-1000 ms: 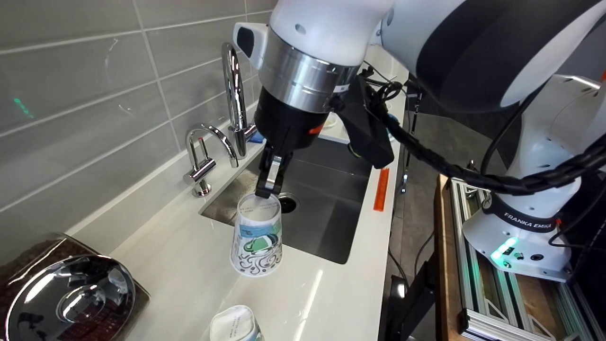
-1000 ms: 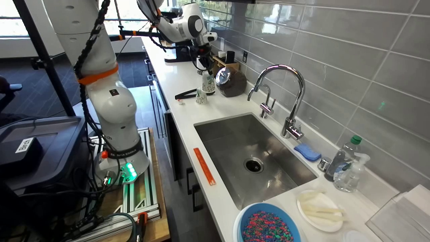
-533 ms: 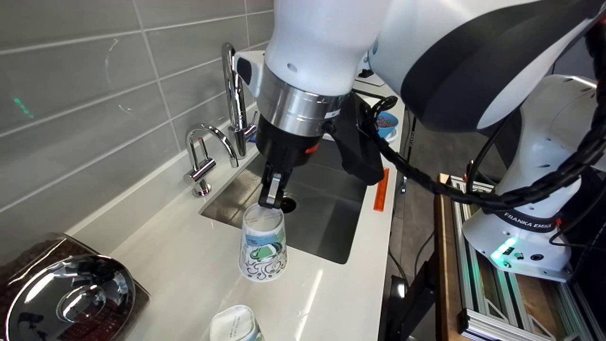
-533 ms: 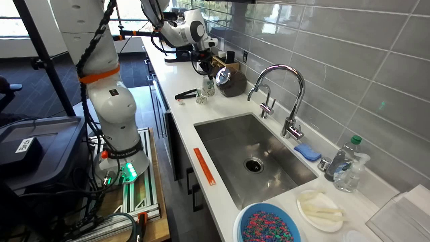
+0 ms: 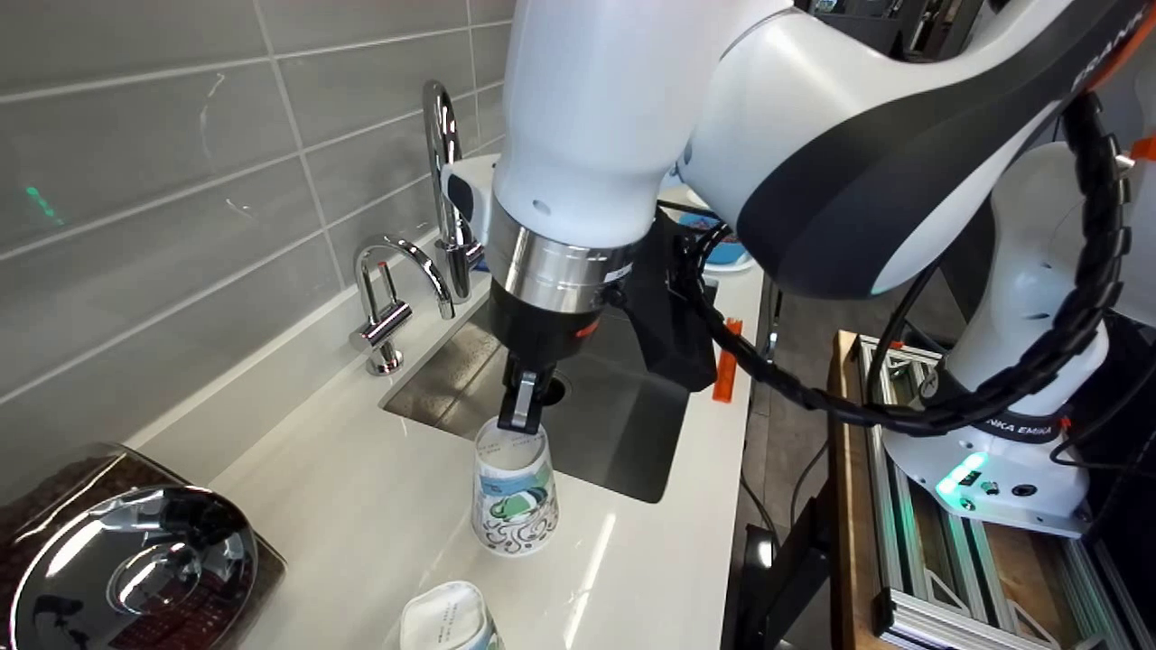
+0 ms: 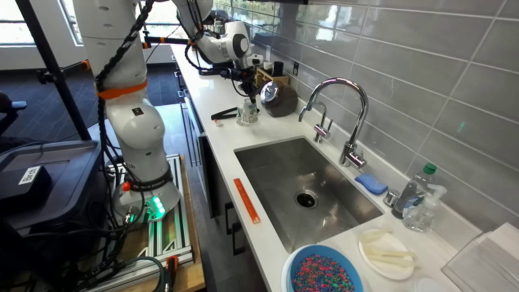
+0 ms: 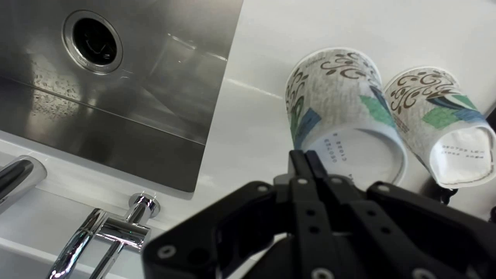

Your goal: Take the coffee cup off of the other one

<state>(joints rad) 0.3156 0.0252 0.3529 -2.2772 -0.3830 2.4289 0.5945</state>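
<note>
The pincer [image 7: 305,154], tips drawn together, gripped the base rim of the upturned coffee cup [image 7: 345,112]: one tip lay outside the wall, one over the base. The cup was mouth-down below the pincer; I could not tell whether its lip touched the bench [image 5: 334,506]. Just beside it, farther from the pincer, stood the second cup [image 7: 441,122], also upturned, its base squashed out of round. Across the pincer from that cup lay the sink [image 5: 623,433]. With the cups side by side, I judged the lifting-off done and the setting-down in hand. My next move called for seating the lip flat on the bench, clear of its neighbour, then parting the tips and rising straight, lest the paper cup be tipped.
</note>
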